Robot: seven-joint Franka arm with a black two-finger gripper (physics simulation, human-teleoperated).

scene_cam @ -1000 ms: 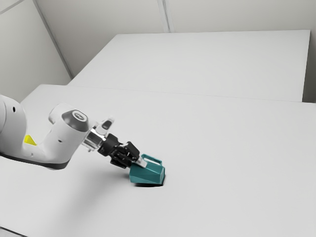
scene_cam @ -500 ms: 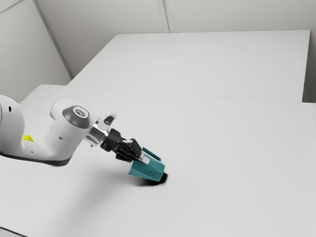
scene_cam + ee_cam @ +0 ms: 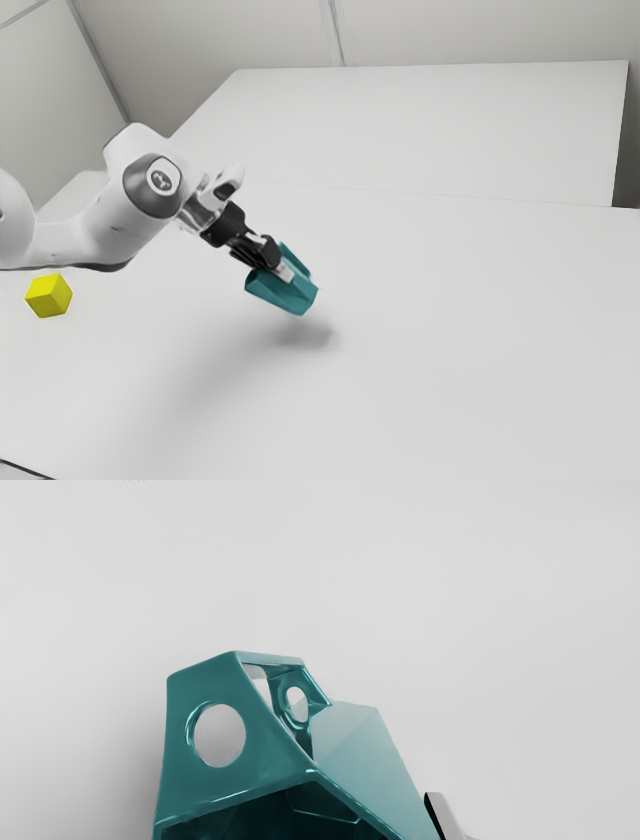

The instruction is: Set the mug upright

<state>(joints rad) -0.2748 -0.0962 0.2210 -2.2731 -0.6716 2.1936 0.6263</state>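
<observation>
The gripper (image 3: 283, 272) is clamping the mug (image 3: 288, 294) between its fingers and holding it above the table (image 3: 450, 350) — the mug is tilting, its mouth facing back toward the arm (image 3: 140, 205). Near the exterior view's left, a yellow cube (image 3: 48, 297) is resting — on the table.

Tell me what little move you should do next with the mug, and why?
I'd probably turn my gripper a bit more upright, swinging the mug's base down, before lowering it. The mug is lifted, with its shadow apart from it on the table, but it's tilted, and its open mouth faces back toward my hand instead of straight up.
</observation>
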